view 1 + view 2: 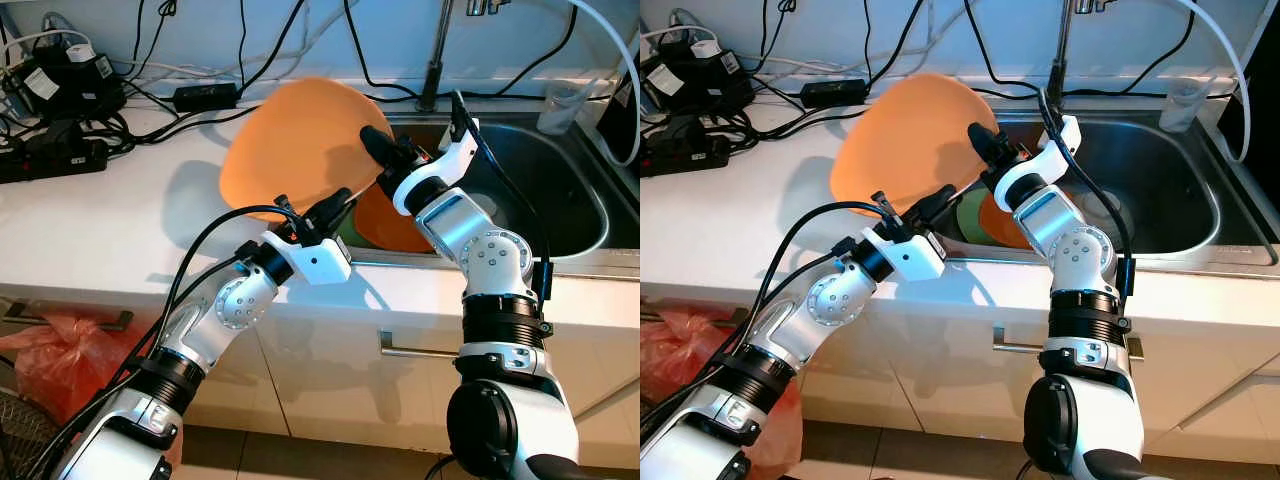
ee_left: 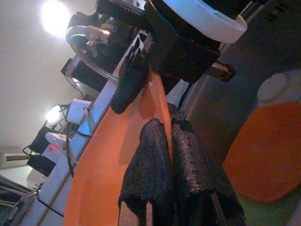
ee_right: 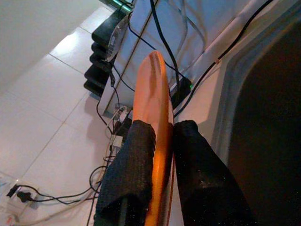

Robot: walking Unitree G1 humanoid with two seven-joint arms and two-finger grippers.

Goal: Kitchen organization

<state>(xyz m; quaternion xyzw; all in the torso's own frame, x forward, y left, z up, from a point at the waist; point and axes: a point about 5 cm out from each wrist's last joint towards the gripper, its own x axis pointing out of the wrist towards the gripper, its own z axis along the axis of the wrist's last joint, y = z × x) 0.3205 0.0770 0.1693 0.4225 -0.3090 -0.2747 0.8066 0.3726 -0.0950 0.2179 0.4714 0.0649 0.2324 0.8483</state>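
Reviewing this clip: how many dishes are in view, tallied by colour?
Orange: 2 (large round orange plate held on edge by left gripper and right gripper; smaller orange plate in steel sink)
Green: 1 (green dish in sink)
Total: 3

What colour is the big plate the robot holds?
Orange; the plate, pinched by both grippers, shows best in the left eye view.

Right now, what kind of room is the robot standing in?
It looks like a kitchen. There is a steel sink with a faucet set in a white countertop, and cabinet doors below. Both grippers, left gripper and right gripper, hold an orange plate.
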